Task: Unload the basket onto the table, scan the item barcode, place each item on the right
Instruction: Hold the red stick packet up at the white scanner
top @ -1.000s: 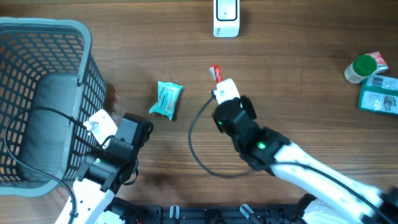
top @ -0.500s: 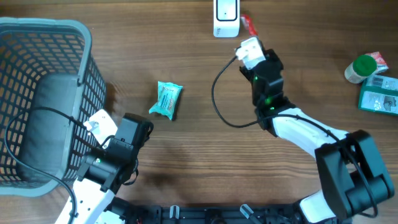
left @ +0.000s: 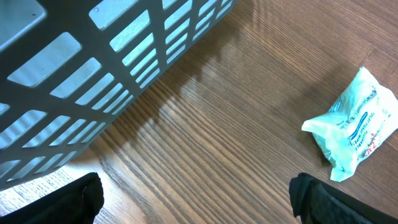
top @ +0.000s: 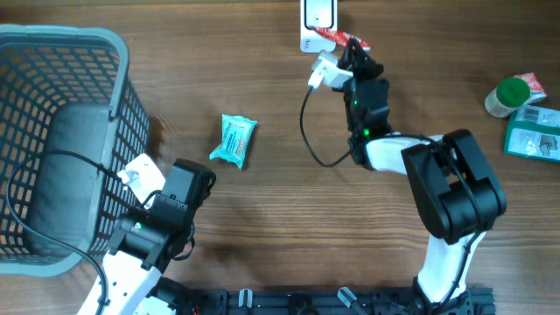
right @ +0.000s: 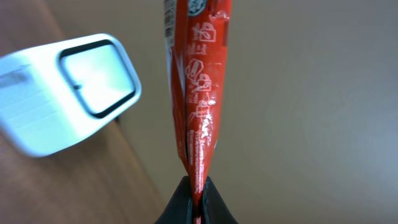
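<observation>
The red packet (right: 196,93) is pinched at 1 end by the closed right gripper (right: 196,202), its long axis crosswise to the jaws (printed side to the wrist camera), free end by the scanner (top: 317,17). The left gripper (left: 199,205) is spread wide.

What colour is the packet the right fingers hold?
The packet is red with white print; right wrist view.

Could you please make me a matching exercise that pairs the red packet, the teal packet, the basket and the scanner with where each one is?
Things:
1. red packet
2. teal packet
3. grey basket
4. white scanner

Places:
A. at the far edge of the table
B. lying loose near the basket
C. pinched in the right gripper
D. at the left end

Pairs: 1-C, 2-B, 3-D, 4-A
</observation>
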You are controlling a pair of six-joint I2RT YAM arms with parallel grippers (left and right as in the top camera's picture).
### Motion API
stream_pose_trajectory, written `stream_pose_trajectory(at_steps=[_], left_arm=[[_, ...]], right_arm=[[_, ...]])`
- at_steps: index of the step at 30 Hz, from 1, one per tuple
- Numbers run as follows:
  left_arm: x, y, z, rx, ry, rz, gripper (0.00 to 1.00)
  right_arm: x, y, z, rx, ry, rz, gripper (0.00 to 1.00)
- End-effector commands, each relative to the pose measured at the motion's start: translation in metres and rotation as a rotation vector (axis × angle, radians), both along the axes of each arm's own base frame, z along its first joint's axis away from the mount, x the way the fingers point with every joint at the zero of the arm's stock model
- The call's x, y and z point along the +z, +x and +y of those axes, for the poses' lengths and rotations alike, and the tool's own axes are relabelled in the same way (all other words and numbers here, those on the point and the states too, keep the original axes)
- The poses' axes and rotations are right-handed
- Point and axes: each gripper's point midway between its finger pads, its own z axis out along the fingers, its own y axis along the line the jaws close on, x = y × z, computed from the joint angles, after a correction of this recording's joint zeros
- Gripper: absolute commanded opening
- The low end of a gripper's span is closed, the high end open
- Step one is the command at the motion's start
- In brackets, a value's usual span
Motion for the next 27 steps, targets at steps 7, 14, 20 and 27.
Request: stream_pose_trajectory(at_steps=[7,14,20,27], left_arm=[[0.000,-0.001,0.001,-0.002,0.006,-0.001,1.00],[0.000,-0.001,0.001,-0.002,0.006,-0.001,1.00],[0.000,-0.001,0.001,-0.002,0.006,-0.001,1.00],[0.000,-0.001,0.001,-0.002,0.006,-0.001,1.00]], right_arm=[[-0.007,0.081,-0.023,-0.073,-0.054,0.009,0.05],[-0.021,0.116,-0.010,-0.058,-0.164,-0.013,0.05],[-0.044,0.120,-0.007,-0.051,-0.199,0.037,0.05],[-0.043,0.117,-0.005,-0.102,-0.078,0.035,0.04]])
